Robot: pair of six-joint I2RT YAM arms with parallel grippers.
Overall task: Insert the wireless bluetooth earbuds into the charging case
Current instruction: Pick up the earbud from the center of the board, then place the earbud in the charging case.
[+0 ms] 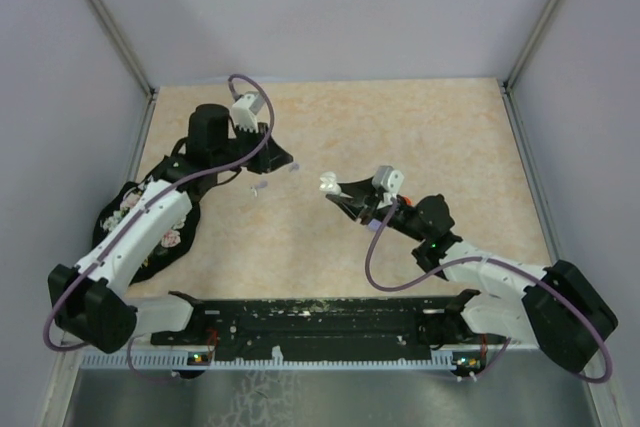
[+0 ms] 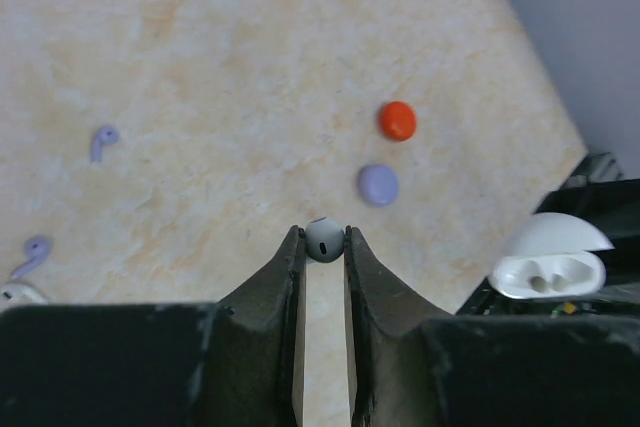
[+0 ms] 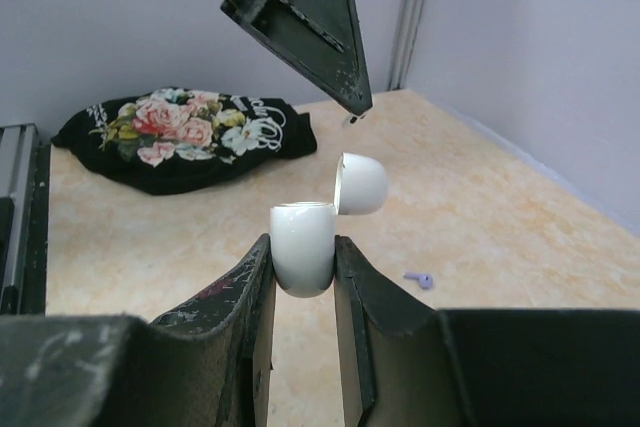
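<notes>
My left pincer [image 2: 324, 249] is pinching a white earbud [image 2: 324, 238], and my right pincer [image 3: 303, 259] clamps the open white case [image 3: 300, 232]. Script on the floral pouch [image 3: 180, 137] is too blurry to read.

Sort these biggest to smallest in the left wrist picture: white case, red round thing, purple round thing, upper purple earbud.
1. white charging case, clearly largest, though perhaps nearer the camera.
2. red round piece and lilac round piece: alike, not ranked.
3. upper lilac earbud, smallest.
</notes>
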